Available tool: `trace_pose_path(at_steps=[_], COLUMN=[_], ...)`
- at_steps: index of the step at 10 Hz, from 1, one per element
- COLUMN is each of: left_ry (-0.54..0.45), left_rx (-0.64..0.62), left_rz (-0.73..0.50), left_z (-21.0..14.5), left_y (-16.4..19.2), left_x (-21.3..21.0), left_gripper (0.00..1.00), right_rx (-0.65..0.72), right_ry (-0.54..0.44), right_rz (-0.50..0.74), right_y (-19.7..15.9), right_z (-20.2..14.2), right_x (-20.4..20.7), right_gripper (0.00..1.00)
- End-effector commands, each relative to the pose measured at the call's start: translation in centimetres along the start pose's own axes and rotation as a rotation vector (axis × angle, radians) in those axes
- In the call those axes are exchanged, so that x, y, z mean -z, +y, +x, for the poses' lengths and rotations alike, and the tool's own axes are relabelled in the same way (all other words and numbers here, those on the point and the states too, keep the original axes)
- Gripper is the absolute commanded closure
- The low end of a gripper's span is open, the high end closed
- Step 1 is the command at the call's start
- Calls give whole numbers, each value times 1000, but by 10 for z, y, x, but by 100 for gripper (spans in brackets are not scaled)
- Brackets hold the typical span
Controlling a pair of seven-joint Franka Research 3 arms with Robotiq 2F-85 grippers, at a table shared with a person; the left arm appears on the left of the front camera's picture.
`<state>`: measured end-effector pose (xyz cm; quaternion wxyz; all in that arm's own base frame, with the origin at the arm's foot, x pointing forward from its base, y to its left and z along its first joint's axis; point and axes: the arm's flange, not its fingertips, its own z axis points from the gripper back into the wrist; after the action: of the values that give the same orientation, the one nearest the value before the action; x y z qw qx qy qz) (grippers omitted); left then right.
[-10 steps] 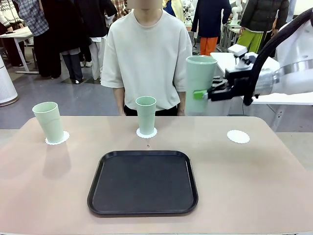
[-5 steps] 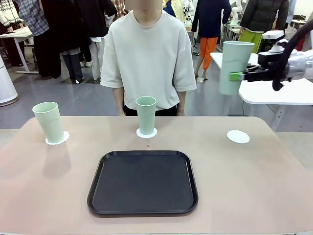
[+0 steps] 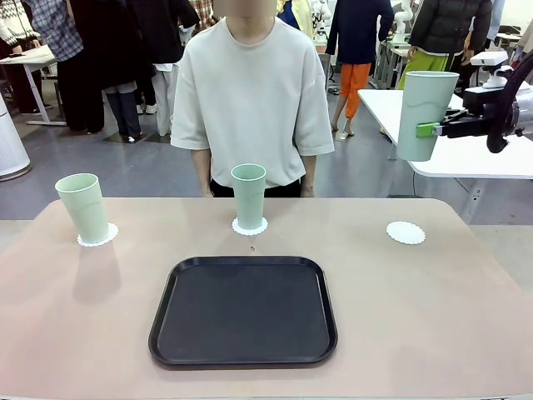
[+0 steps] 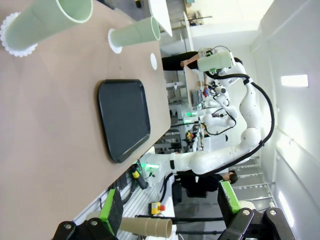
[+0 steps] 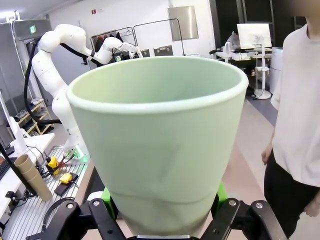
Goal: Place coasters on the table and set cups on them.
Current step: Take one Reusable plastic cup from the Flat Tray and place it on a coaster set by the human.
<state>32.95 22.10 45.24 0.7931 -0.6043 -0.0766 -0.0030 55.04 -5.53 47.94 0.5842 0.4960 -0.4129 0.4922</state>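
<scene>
From my station: R gripper [image 3: 426,129] clamped on 3rd cup [image 3: 425,114], upright, held high over far-right edge of table [image 3: 466,333], above and a bit right of the bare coaster [image 3: 405,232]. R wrist cam: cup [image 5: 159,145] sits btwn the green pads [image 5: 221,192], mouth up.

L gripper [image 4: 170,207]: jaws wide apart, nothing btwn them, hanging off the table's near-left side.

Left cup [image 3: 82,207] on its coaster [image 3: 98,235], upright. Center cup [image 3: 248,196] upright on its coaster [image 3: 250,226], just in front of person [image 3: 254,96]. Black tray [image 3: 243,311] mid-table, nothing on it.
</scene>
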Motion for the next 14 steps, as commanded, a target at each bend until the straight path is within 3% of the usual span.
trace_pose_path(at_steps=[1,3,4,8,11,14], left_ry=[-3,-3,-3,-3,-3,-3], left_rx=[7,7,7,7,7,7], left_rz=[-9,-9,-9,-9,-9,-9], left_z=[-1,-1,-1,-1,-1,-1], left_y=[-2,-2,-2,-2,-2,-2], left_x=[-1,-1,-1,-1,-1,-1], left_gripper=[0,0,0,0,0,0], right_rx=[-7,0,-60,-102,-65,-8], right_ry=[-14,0,38,23,-43,-24], right_rz=[1,1,59,116,112,85], right_y=[1,0,-13,-58,-92,-118], right_z=[5,0,-15,-76,-122,-156], right_x=[4,1,-9,-49,-60,-53], right_gripper=[18,18,18,18,18,18])
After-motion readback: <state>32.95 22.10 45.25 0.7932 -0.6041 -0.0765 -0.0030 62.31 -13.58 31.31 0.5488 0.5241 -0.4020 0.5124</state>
